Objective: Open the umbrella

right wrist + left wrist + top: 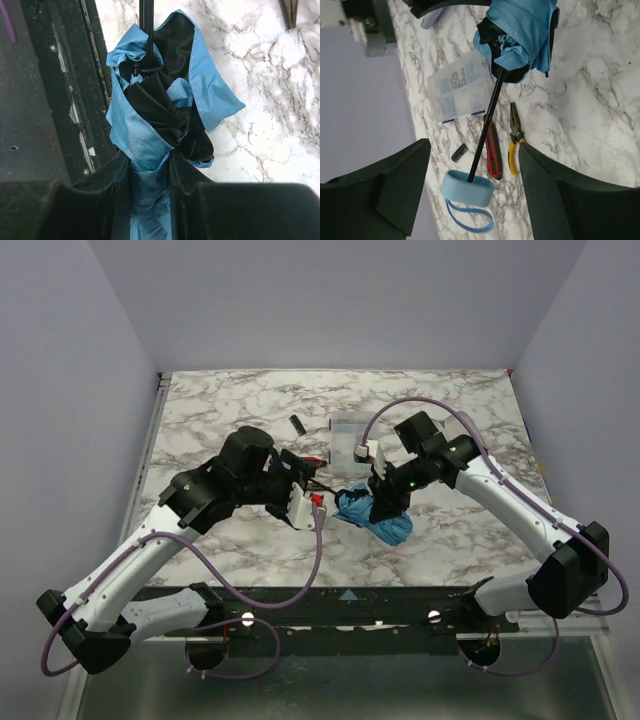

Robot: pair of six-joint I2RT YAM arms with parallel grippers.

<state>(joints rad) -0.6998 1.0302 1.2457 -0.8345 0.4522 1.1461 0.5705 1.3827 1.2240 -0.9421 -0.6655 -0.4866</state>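
One umbrella [378, 520] sits near the front middle of the marble tabletop [220, 410], between the two arms, and the job looks about half done. The black shaft [487, 120] is drawn out to the pale-blue handle [467, 187], but the sky-blue canopy [525, 35] is bunched, not spread. The right end effector [149, 167] is clamped on the folded fabric. The left end effector [474, 150] gapes wide around the handle, gripping nothing. What is left, by my reckoning, is to take the handle and spread the canopy. Also counted: one red-handled utility knife [494, 155], one yellow-handled pliers [513, 145], one clear parts box [460, 87], one small black piece [459, 152].
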